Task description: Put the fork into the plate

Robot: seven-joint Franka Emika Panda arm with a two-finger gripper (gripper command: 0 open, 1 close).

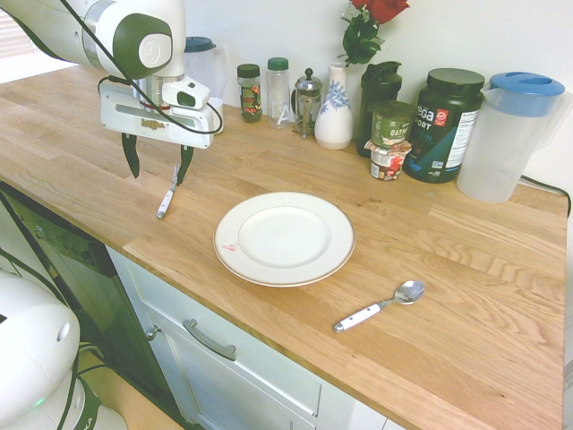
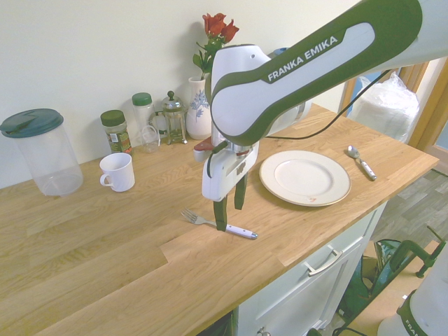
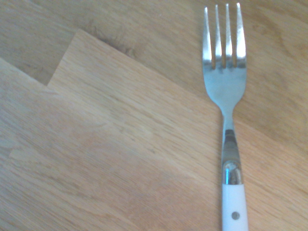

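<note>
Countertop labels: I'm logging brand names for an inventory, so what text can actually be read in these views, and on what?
"FRANKA EMIKA" on the robot arm.
"ega" and "PORT", partly cut off, on the dark tub.
A short word, perhaps "OATS", on the small green tin: too blurred to be sure.
Labels on the spice jar, clear bottle and yogurt cup: too small to read.
The fork, plate and spoon carry no readable text.

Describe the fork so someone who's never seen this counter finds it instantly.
Start at the round white plate in the middle of the wooden counter. The fork lies flat on the bare wood beside it, directly under the arm's open tool. Unlike the white-handled spoon on the plate's other side, it ends in four tines.
</note>
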